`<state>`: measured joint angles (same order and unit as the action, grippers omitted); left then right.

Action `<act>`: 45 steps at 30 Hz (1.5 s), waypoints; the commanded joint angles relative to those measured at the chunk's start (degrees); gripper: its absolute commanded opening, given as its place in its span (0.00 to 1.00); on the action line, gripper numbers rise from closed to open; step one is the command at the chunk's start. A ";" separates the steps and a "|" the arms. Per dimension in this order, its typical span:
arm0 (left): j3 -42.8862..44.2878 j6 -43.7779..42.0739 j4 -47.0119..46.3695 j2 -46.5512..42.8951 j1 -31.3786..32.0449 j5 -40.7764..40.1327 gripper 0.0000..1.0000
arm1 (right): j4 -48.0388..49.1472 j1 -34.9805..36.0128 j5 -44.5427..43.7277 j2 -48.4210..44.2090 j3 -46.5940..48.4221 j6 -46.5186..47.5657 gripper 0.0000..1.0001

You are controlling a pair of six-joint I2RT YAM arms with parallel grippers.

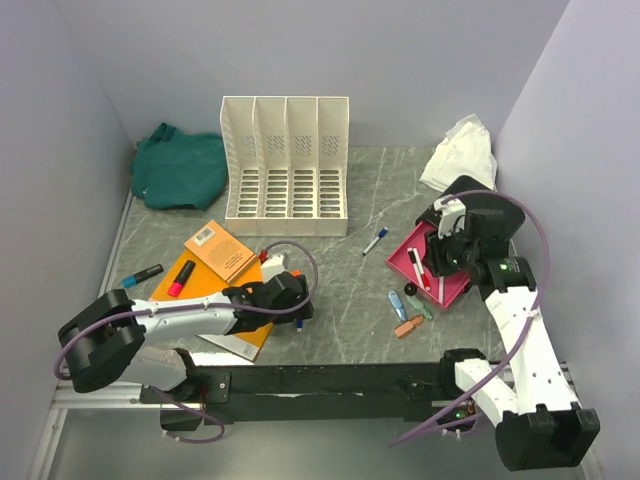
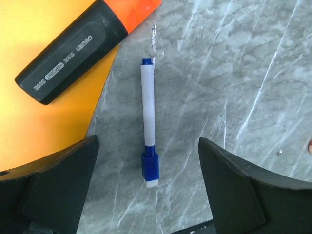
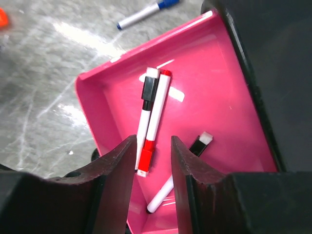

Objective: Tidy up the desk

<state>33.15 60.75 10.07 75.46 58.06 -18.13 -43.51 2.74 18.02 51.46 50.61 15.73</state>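
Note:
The desk [image 1: 345, 290] is dark grey-green stone with white veins. My left gripper [image 1: 296, 312] hovers low over it, open, straddling a white marker with a blue cap [image 2: 149, 131] that lies untouched between the wide-spread fingers [image 2: 63, 175]. An orange-and-black highlighter [image 2: 80, 48] lies on an orange notebook [image 2: 34, 122] just beside it. My right gripper [image 3: 153, 141] hangs over a pink tray [image 3: 209, 73], jaws a little apart and empty. Below them a red-capped marker [image 3: 155, 122] rests in the tray beside a black-capped one [image 3: 146, 105]. Another black-capped marker [image 3: 187, 168] lies lower in the tray.
A white file organiser [image 1: 286, 165] stands at the back. A green cloth [image 1: 180, 165] lies back left, a white cloth [image 1: 460, 152] back right. A small orange book [image 1: 220, 250], a red highlighter [image 1: 181, 278], a dark marker [image 1: 140, 275], a blue marker [image 1: 375, 240] and small items [image 1: 405, 310] lie about.

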 commanded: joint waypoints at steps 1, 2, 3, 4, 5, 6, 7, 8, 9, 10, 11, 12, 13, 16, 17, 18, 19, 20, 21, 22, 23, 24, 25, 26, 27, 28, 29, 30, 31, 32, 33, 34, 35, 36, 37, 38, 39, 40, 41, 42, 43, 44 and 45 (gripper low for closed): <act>3.59 0.86 3.28 2.75 0.21 -1.73 0.87 | 0.17 -2.48 6.14 -3.03 3.53 1.41 0.42; 4.55 1.03 3.99 3.46 0.21 -2.08 0.83 | 0.18 -4.31 8.15 -3.30 3.53 1.33 0.42; 5.08 1.04 4.78 4.16 0.21 -2.35 0.82 | 0.18 -5.98 9.13 -3.73 3.44 1.32 0.42; 5.61 0.86 6.01 5.56 0.21 -2.61 0.80 | 0.09 -6.69 10.18 -4.00 3.18 1.24 0.42; 6.92 0.95 6.63 6.53 0.21 -2.87 0.76 | 0.09 -7.57 11.93 -4.26 3.01 1.24 0.42; 7.54 0.69 7.16 7.41 0.21 -2.88 0.74 | 0.18 -8.62 12.73 -5.05 2.74 1.24 0.42; 8.33 0.42 7.86 9.33 0.21 -3.14 0.73 | 0.35 -9.07 13.18 -5.40 2.13 1.15 0.42; 10.17 -0.01 9.52 10.40 0.21 -3.66 0.70 | 0.44 -9.25 13.44 -5.93 1.78 1.15 0.42; 11.23 -0.37 10.75 11.54 0.21 -3.93 0.68 | 0.70 -9.51 13.53 -6.89 1.43 1.15 0.42; 12.28 -1.07 11.72 13.90 0.30 -4.10 0.66 | 0.79 -9.77 13.71 -7.25 0.81 1.06 0.42; 14.38 -1.33 14.08 15.14 0.21 -4.45 0.61 | 0.88 -9.86 13.88 -8.12 0.46 0.97 0.42; 15.27 -1.77 14.97 16.46 0.21 -4.46 0.57 | 1.05 -10.12 14.23 -8.48 0.28 0.97 0.42; 16.15 -2.47 15.68 18.56 0.30 -4.54 0.54 | 1.23 -10.47 14.50 -8.74 -0.16 0.89 0.43; 18.70 -2.92 18.32 21.56 0.65 -4.46 0.35 | 1.41 -11.35 15.55 -9.62 -0.77 0.80 0.42; 18.97 -2.92 19.11 22.01 0.82 -4.46 0.31 | 1.41 -11.36 15.64 -9.97 -0.86 0.71 0.42; 19.15 -2.83 19.46 22.36 1.00 -4.81 0.27 | 1.41 -11.53 15.82 -10.24 -0.95 0.71 0.43; 19.24 -2.92 19.47 22.71 1.43 -4.81 0.24 | 1.49 -11.79 16.16 -10.24 -0.95 0.71 0.43; 19.06 -2.92 19.47 22.71 1.53 -4.72 0.20 | 1.41 -11.88 16.52 -10.33 -0.95 0.88 0.43; 19.06 -3.01 19.21 22.71 1.70 -4.72 0.18 | 1.23 -12.06 16.61 -10.33 -0.95 0.89 0.43; 19.06 -3.18 19.20 22.71 2.05 -4.81 0.15 | 1.23 -11.97 17.04 -10.33 -0.86 0.80 0.43; 19.06 -3.27 19.12 22.54 2.14 -4.98 0.10 | 0.97 -12.06 17.31 -10.16 -0.78 1.15 0.43; 19.15 -3.44 18.77 22.28 2.40 -5.25 0.08 | 0.45 -12.06 17.66 -10.07 -0.34 1.32 0.43; 19.06 -3.79 18.33 20.97 2.84 -5.60 0.06 | 0.18 -12.06 18.18 -9.89 -0.08 1.85 0.42; 18.97 -3.80 17.89 20.08 3.11 -5.77 0.02 | -0.17 -12.06 19.32 -9.45 0.10 2.03 0.43; 18.89 -3.97 17.54 19.03 3.20 -5.95 0.01 | -1.05 -12.06 20.20 -9.19 0.80 2.38 0.43; 18.36 -4.24 16.14 16.41 3.37 -5.69 0.01 | -1.66 -12.06 21.08 -8.75 1.33 3.25 0.43; 18.10 -4.32 15.34 14.91 3.37 -5.60 0.01 | -2.45 -12.06 23.18 -7.70 1.86 3.95 0.43; 17.75 -4.33 14.55 13.24 3.37 -5.51 0.01 | -4.29 -11.89 24.16 -7.00 3.43 4.74 0.43; 16.87 -4.33 12.72 9.83 3.29 -4.99 0.01 | -5.18 -11.88 24.95 -6.12 4.49 6.14 0.43; 16.43 -4.15 11.65 7.97 3.28 -4.72 0.01 | -6.06 -11.88 26.52 -4.46 5.45 6.68 0.43; 15.99 -3.89 10.77 4.29 3.37 -4.55 0.01 | -8.15 -11.54 27.41 -3.66 7.64 7.47 0.43; 14.94 -3.36 8.33 2.34 3.37 -4.20 0.01 | -9.22 -11.27 28.55 -1.65 8.88 8.96 0.44; 14.32 -2.92 7.09 0.50 3.20 -3.41 0.01 | -10.01 -10.83 29.43 -0.67 9.94 9.15 0.44; 13.71 -2.40 5.59 -3.09 3.20 -2.88 0.01 | -10.89 -9.78 31.44 0.21 11.77 8.97 0.45; 12.31 -1.96 3.58 -4.78 2.94 -2.18 0.01 | -11.33 -8.64 32.68 1.17 12.58 8.62 0.45; 11.60 -1.78 0.16 -6.36 2.85 -1.13 0.01 | -11.60 -7.41 33.47 2.92 13.28 8.10 0.48; 11.07 -0.99 -1.78 -9.08 2.85 -0.51 0.01 | -10.21 -5.92 33.92 3.55 14.16 6.79 0.49; 10.11 -0.81 -3.46 -10.32 2.41 0.02 0.01 | -8.98 -1.38 33.66 4.78 14.34 3.55 0.50; 9.66 -0.64 -6.87 -11.47 2.23 1.16 0.01 | -7.57 0.58 33.57 5.22 14.43 1.78 0.57; 9.40 -0.37 -8.47 -13.04 2.06 1.69 0.01 | -4.34 2.95 33.66 5.66 14.60 -0.06 0.64; 9.13 -0.37 -9.61 -13.67 1.71 2.39 0.01 | -2.57 6.45 34.18 6.88 14.61 -3.47 0.68; 9.13 -0.46 -11.80 -14.20 1.44 3.09 0.01 | -1.16 7.96 34.80 7.77 14.69 -4.47 0.70; 9.30 -0.63 -14.09 -14.55 1.26 4.41 0.01 | 0.60 9.02 35.41 8.91 15.39 -5.26 0.70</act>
<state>43.16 59.40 7.77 62.83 60.27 -18.39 -49.71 6.35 49.43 57.69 63.00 17.34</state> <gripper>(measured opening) 0.042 0.688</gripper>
